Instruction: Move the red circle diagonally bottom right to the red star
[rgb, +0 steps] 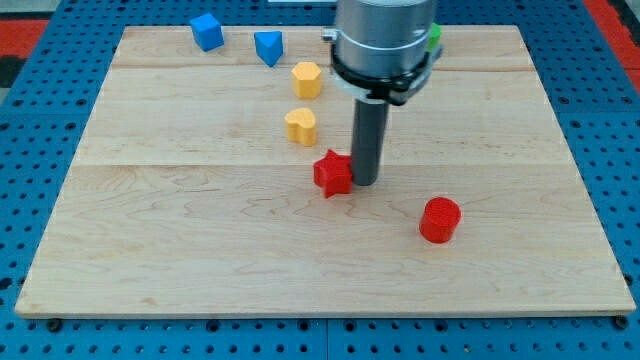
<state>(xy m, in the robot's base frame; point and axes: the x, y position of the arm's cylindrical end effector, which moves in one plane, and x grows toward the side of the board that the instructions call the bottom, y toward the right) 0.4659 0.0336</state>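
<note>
Red circle (439, 220) sits at about four o'clock from the red star (333, 174), well apart from it. You have no pincer to report, only a rod; my tip (364, 183) rests just at the star's three o'clock side, seemingly touching. Sweep carelessly and you shove the star, shifting your reference instead.

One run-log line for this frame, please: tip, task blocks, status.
tip: my tip beside red star, on its right | red circle: lower right of star, apart from tip | status: circle not in contact
</note>
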